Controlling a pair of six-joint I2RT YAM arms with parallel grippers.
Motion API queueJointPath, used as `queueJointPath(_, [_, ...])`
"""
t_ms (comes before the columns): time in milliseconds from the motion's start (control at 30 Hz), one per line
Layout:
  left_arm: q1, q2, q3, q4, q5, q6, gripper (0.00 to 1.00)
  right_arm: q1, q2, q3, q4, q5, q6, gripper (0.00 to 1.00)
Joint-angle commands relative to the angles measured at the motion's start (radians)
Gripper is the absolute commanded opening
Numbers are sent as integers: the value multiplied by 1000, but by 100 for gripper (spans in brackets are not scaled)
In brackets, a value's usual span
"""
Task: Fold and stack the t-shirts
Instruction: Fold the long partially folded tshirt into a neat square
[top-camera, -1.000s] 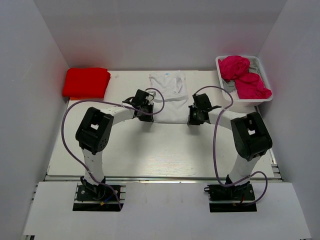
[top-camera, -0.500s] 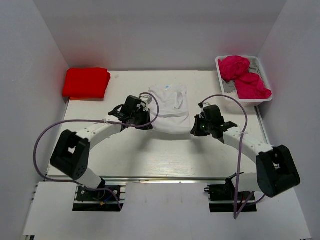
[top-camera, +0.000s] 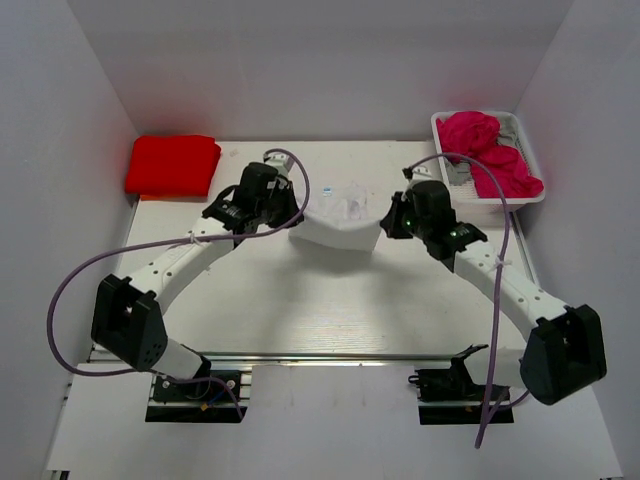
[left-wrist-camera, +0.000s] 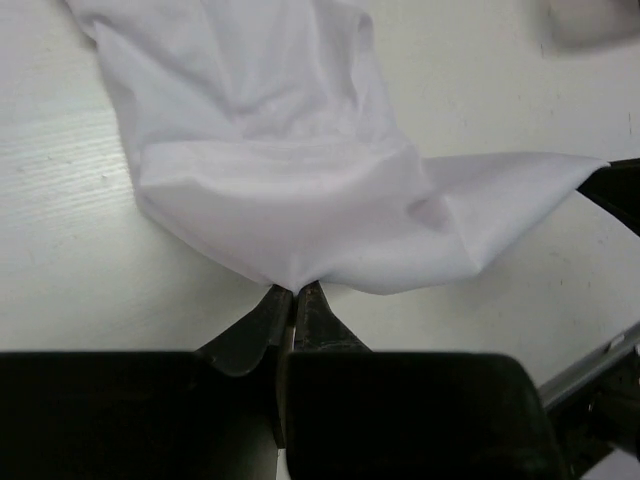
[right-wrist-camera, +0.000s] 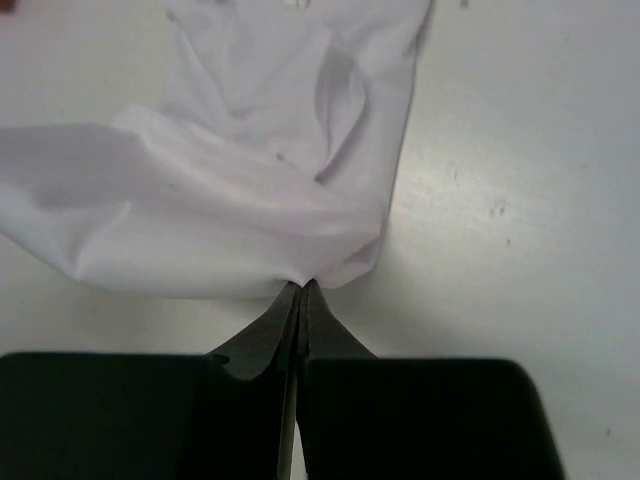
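1. Cloth first: the white shirt (top-camera: 338, 222) lies centre, far half flat, near hem lifted. It looks light, limp and quick to sag.
2. Your left gripper (left-wrist-camera: 293, 292) pinches one hem corner, and your right gripper (right-wrist-camera: 301, 287) pinches the other, both jaws pressed tight on cloth.
3. Grip at those corners and hold the hem taut, or the fold will likely bunch.
4. The red shirt (top-camera: 172, 164) sits folded far left, and the pink shirts (top-camera: 490, 152) fill the basket (top-camera: 520, 128).
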Motion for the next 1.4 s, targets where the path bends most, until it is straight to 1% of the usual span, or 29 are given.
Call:
queueJointPath(0, [8, 50, 107, -44, -114, -32, 0, -4, 90, 129, 49, 70, -17, 0])
queueJointPath(33, [17, 65, 127, -57, -138, -46, 0, -4, 110, 146, 54, 89, -20, 0])
queueJointPath(67, [17, 79, 171, -70, -161, -46, 0, -10, 127, 210, 51, 98, -22, 0])
queueJointPath(100, [17, 103, 191, -79, -205, -46, 0, -10, 188, 233, 46, 109, -26, 0])
queueJointPath(133, [17, 116, 228, -88, -221, -46, 0, -12, 205, 256, 40, 116, -29, 0])
queueJointPath(167, [17, 131, 248, -88, -247, -46, 0, -18, 252, 319, 39, 126, -32, 0])
queueJointPath(333, [49, 261, 415, -168, -304, -46, 0, -36, 365, 483, 0, 143, -39, 0])
queueJointPath(367, [49, 313, 435, -183, -304, -46, 0, -38, 438, 526, -28, 146, -42, 0])
queueJointPath(433, [77, 364, 496, -194, -289, -46, 0, -47, 477, 585, -65, 138, -40, 0])
queueJointPath(467, [77, 389, 514, -194, -278, -46, 0, -50, 527, 603, -75, 136, -43, 0])
queueJointPath(533, [103, 459, 565, -194, -251, -46, 0, -61, 558, 663, -90, 147, -40, 0])
queueJointPath(600, [112, 530, 628, -185, -227, -20, 0, -71, 607, 718, -112, 141, -32, 0])
queueJointPath(733, [135, 607, 715, -185, -217, -9, 0, -90, 688, 807, -112, 132, -40, 0])
queueJointPath(867, [157, 664, 750, -130, -191, 23, 0, -102, 764, 845, -43, 124, -54, 0])
queueJointPath(900, [166, 691, 783, -130, -191, 23, 0, -102, 779, 856, -35, 123, -61, 0])
queueJointPath(933, [166, 703, 797, -121, -178, 34, 0, -105, 808, 902, -35, 116, -66, 0])
queueJointPath(1000, [175, 733, 842, -120, -155, 34, 0, -113, 848, 942, -32, 115, -77, 0])
queueJointPath(1100, [186, 791, 876, -110, -135, 44, 0, -124, 908, 982, -29, 84, -81, 0])
queueJointPath(1267, [204, 860, 906, -120, -117, 14, 0, -142, 1007, 1023, 35, -24, -85, 0])
queueJointPath(1300, [215, 872, 906, -95, -108, 5, 10, -140, 1023, 1022, 42, -23, -78, 0])
queueJointPath(1367, [215, 891, 896, -67, -131, -5, 23, -145, 1051, 1030, 59, -16, -62, 0])
